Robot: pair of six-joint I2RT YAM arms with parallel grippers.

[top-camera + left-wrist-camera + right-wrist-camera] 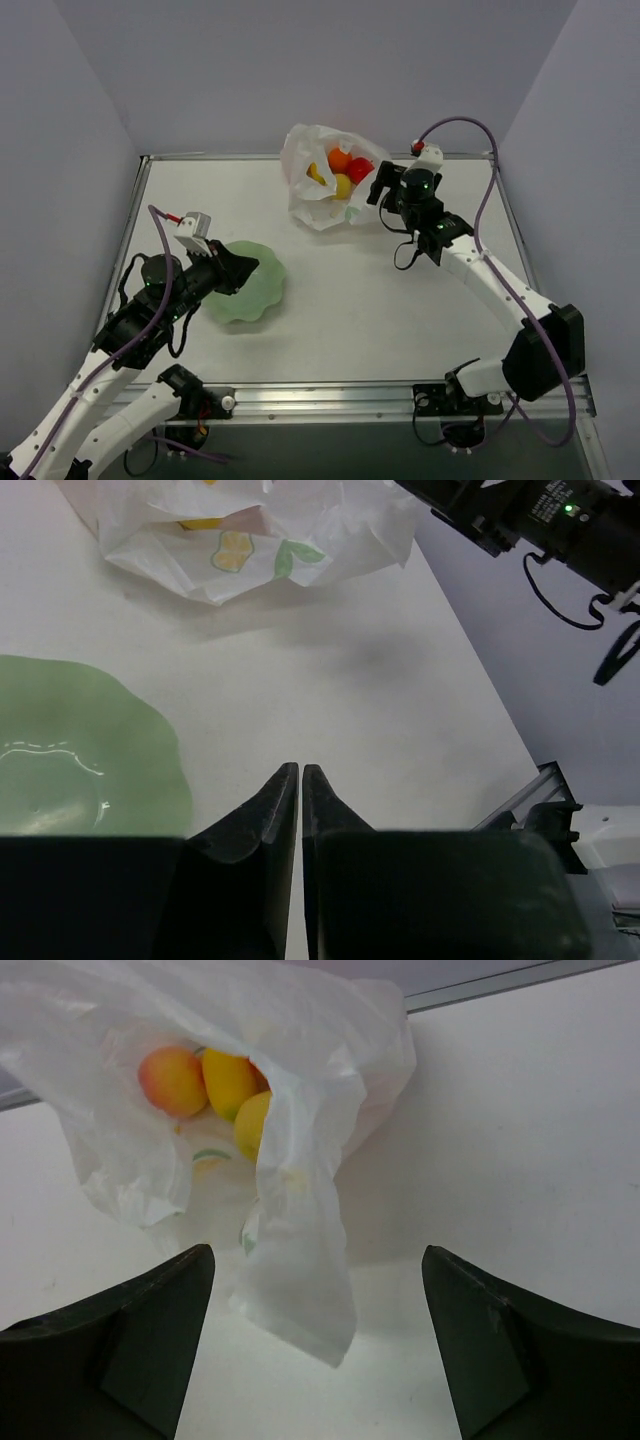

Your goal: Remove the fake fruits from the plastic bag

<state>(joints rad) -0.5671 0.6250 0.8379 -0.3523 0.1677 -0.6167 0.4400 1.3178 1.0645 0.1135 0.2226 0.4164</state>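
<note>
The plastic bag [305,195] lies crumpled at the table's back middle, its mouth open toward the front. Inside it show an orange ball [339,159], a red apple [360,170] and two yellow fruits [342,186]. My right gripper [375,188] is open and empty just right of the bag's mouth. In the right wrist view a bag flap [310,1260] hangs between the open gripper's [318,1260] fingers, with a peach-pink fruit [172,1080] and yellow fruits [228,1080] behind it. My left gripper [240,268] is shut and empty over the bowl's edge; it also shows in the left wrist view [300,772].
A pale green wavy-edged bowl [255,295] sits at the left front, also in the left wrist view [80,750]. The bag [270,530] and the right arm [560,525] show at the top of that view. Grey walls stand close around the table.
</note>
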